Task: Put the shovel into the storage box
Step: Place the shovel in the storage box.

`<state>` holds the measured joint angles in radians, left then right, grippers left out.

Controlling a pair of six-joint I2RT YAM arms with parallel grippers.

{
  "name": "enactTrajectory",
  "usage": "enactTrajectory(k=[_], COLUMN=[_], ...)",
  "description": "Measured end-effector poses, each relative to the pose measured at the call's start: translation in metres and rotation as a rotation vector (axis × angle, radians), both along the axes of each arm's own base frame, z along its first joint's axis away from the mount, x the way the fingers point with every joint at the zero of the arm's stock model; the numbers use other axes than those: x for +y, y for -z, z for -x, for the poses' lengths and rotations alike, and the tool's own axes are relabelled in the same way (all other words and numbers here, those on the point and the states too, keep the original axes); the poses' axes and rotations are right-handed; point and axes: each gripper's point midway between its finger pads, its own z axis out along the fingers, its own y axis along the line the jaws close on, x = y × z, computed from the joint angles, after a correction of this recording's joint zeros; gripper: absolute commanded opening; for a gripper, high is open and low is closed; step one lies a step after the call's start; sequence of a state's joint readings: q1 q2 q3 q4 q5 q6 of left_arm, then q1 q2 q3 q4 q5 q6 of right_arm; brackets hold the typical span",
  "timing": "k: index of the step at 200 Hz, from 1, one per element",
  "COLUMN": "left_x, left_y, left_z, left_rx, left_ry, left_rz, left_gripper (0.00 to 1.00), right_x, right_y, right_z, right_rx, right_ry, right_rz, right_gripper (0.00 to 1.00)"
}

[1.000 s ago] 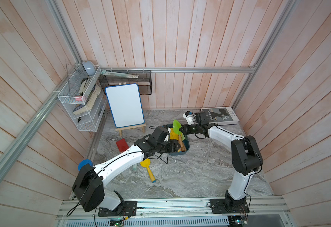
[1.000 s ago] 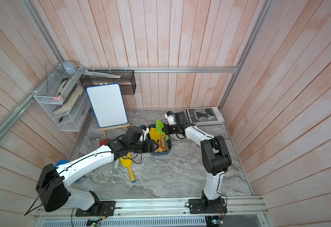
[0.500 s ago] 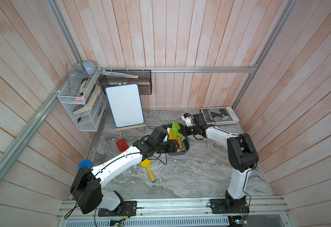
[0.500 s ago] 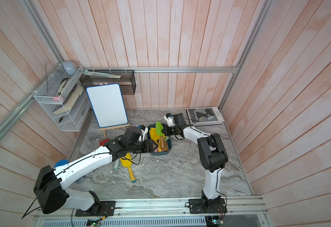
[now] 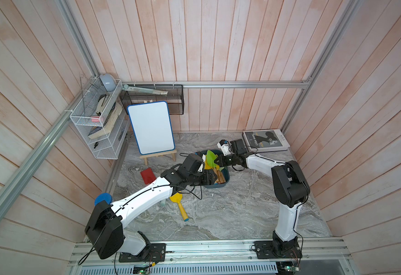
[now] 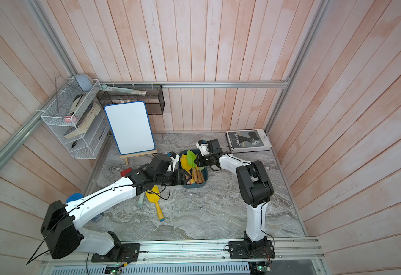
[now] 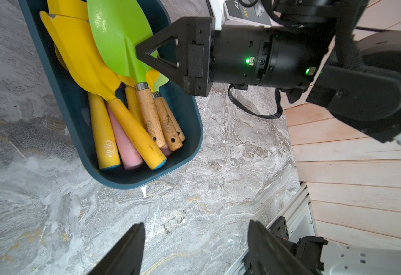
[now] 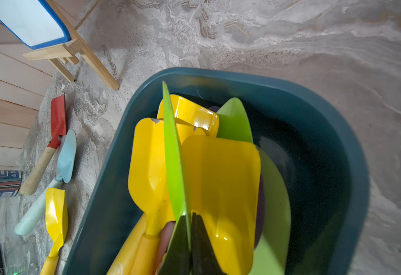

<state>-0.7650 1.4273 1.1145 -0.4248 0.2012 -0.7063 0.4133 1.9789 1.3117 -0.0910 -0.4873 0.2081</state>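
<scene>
The storage box is a dark teal tub holding several shovels, yellow and green. My right gripper is shut on the blade edge of a green shovel. That blade stands on edge over the box, and its wooden handle lies among the other handles inside. My left gripper is open and empty, raised over the box's near-left side.
On the table left of the box lie a yellow shovel, a red shovel and a pale blue one. A whiteboard on an easel stands behind; a book lies back right.
My right gripper has shifted slightly down and toward the box with the green shovel still in it. The left arm has hardly moved.
</scene>
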Motion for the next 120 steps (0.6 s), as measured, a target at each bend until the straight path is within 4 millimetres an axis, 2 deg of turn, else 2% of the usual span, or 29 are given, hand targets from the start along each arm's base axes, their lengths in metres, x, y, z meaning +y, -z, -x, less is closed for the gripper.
enactTrajectory(k=[120], left_x=[0.000], left_y=[0.001], left_z=[0.000], left_rx=[0.003], left_ry=[-0.001], left_rz=[-0.002], left_gripper=[0.73], right_x=[-0.007], right_y=[0.014], right_z=[0.005], right_rx=[0.056], right_ry=[0.071], right_rz=[0.071], right_gripper=[0.00])
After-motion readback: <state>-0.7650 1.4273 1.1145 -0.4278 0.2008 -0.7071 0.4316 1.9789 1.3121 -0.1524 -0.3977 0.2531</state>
